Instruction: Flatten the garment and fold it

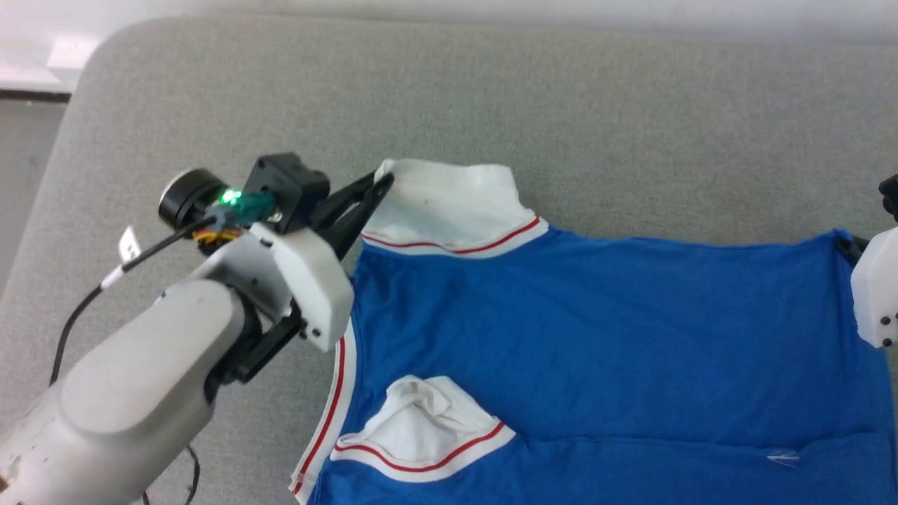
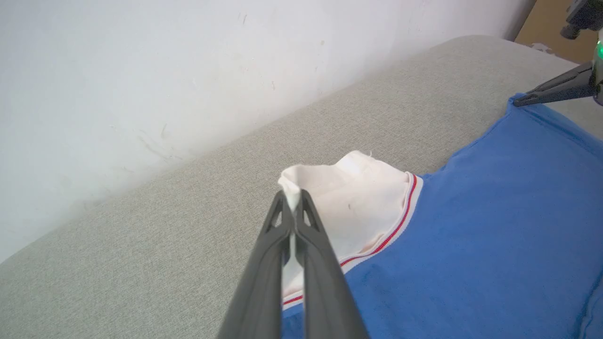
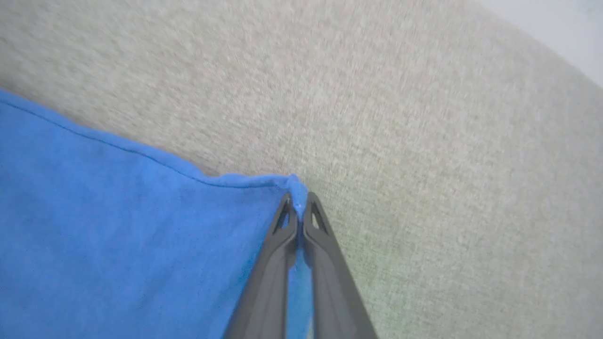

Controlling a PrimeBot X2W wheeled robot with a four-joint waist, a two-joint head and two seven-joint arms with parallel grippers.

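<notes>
Grey cushion [image 1: 561,105] bears royal-blue garment [image 1: 596,337], spread flat, long axis side to side: shoulders toward cushion's left end, hem toward right. White sleeves, red-striped trim; front sleeve [image 1: 421,428] rumpled. Left gripper [image 2: 293,195] clamped on rear sleeve [image 1: 442,203] tip; right gripper [image 3: 297,207] pinching hem corner.

Left claw [image 1: 384,184] reaches forward, pinched closed; right claw [image 3: 297,200], well apart, is pinched closed too.

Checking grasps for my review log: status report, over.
Copy: left gripper shut on far white sleeve, right gripper shut on blue corner. Spread garment on grey surface, near sleeve rumpled.
</notes>
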